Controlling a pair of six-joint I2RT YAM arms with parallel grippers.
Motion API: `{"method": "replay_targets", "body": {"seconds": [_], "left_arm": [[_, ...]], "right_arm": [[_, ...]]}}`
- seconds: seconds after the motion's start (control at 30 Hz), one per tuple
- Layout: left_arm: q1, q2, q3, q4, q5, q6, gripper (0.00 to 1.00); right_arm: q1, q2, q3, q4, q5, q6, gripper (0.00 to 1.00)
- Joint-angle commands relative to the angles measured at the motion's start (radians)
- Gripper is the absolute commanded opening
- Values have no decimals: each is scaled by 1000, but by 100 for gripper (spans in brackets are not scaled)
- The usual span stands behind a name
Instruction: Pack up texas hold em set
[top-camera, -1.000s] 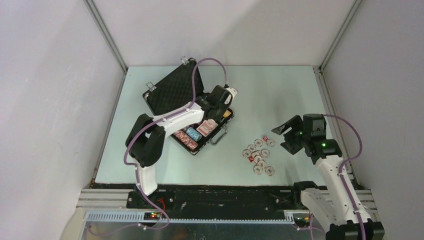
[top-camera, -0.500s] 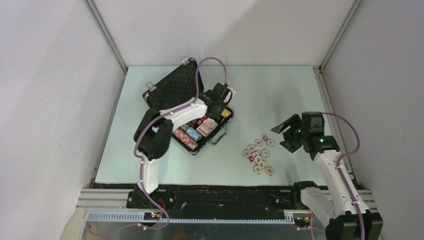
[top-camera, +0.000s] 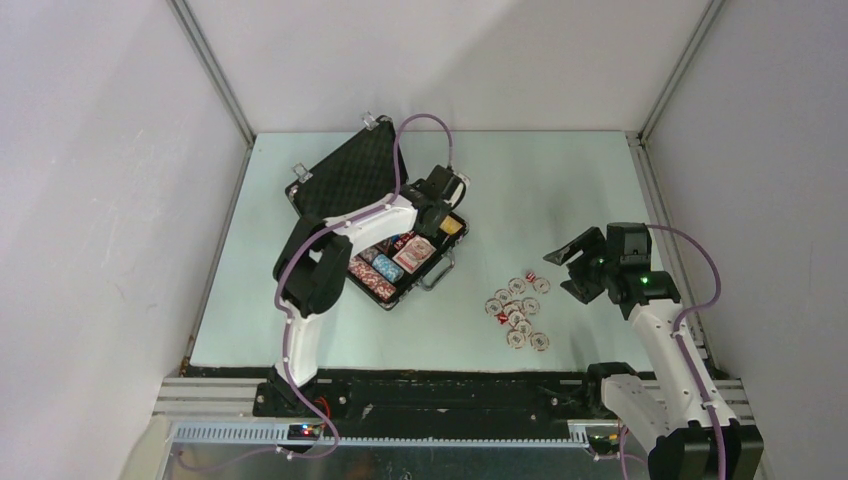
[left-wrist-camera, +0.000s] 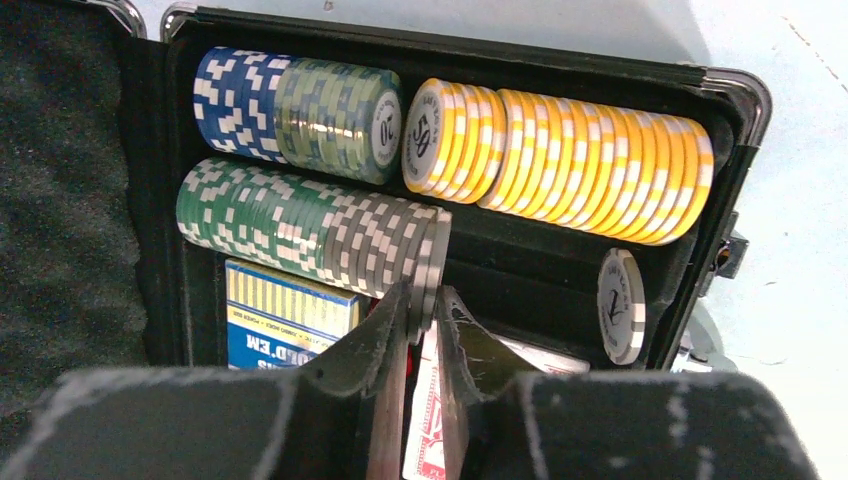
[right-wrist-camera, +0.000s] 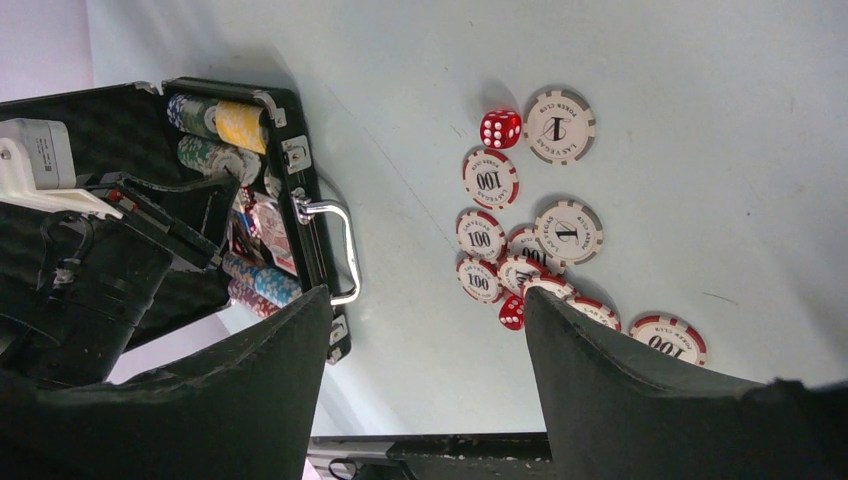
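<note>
Top view first: vs. a sec ago, the L arm's elbow has swung up closer to the case (top-camera: 345, 180), and the left gripper (top-camera: 440, 205) sits a bit further back over the open tray. The R arm and the loose chips (top-camera: 517, 312) look the same. The black case lies open at the back left of the table (top-camera: 560, 180), lid up. The right gripper (top-camera: 565, 270) hangs near the loose chips, fingers wide apart w/ nothing in them. L wrist view: we count 5 rows in the tray, a blue row (left-wrist-camera: 235, 95), pale green row (left-wrist-camera: 335, 115), yellow row (left-wrist-camera: 580, 165), dark green row (left-wrist-camera: 250, 205) and grey row (left-wrist-camera: 385, 240), plus 1 lone chip (left-wrist-camera: 620, 305) standing at the right. We see 2 card decks: a blue-and-yellow deck (left-wrist-camera: 285, 315) and a red deck (left-wrist-camera: 425, 440). The L fingers are only a little apart w/ the last grey chip's edge between the tips; we can't tell if they squeeze it. R wrist view: approx. 10 loose chips and 2 red dice (right-wrist-camera: 500, 128) lie on the table, apart from the case's silver handle (right-wrist-camera: 345, 250).
</note>
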Motion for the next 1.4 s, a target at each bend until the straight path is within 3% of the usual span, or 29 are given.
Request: {"method": "replay_targets", "body": {"seconds": [0.0, 0.17, 0.47, 0.5, 0.57, 0.63, 0.8, 1.0, 1.07, 1.13, 1.17, 1.23, 1.37], "left_arm": [[6, -2, 46, -1, -58, -11, 23], [7, -6, 48, -2, -66, -17, 31], [7, -21, 46, -6, -89, -34, 32], [7, -33, 43, -5, -87, -37, 32], [7, -61, 31, -1, -75, -44, 32], [8, -104, 4, 18, -60, -59, 33], [7, -238, -92, 82, -25, -98, 44], [7, -375, -201, 144, -15, -150, 48], [7, -439, -261, 188, -24, -175, 54], [7, -521, -338, 244, -47, -203, 66], [7, -576, -397, 286, -59, -214, 79], [8, -666, -485, 348, -105, -259, 97], [31, -814, -606, 408, -118, -400, 100]], "right_arm": [[-6, -12, 3, 20, -16, -24, 73], [-8, -10, 3, 21, -24, -26, 72], [-9, -9, 3, 21, -28, -49, 73], [-8, -7, 4, 7, -16, -61, 76], [-8, 7, 23, -40, 31, -86, 95], [-3, 26, 37, -71, 64, -125, 99], [56, 119, 68, -171, 231, -152, 100], [157, 242, 103, -227, 366, -128, 94], [164, 268, 106, -207, 376, -133, 90], [172, 287, 107, -181, 381, -139, 86], [175, 302, 108, -174, 386, -139, 85], [190, 331, 111, -152, 410, -142, 81], [212, 420, 143, -123, 433, -144, 79]]}}
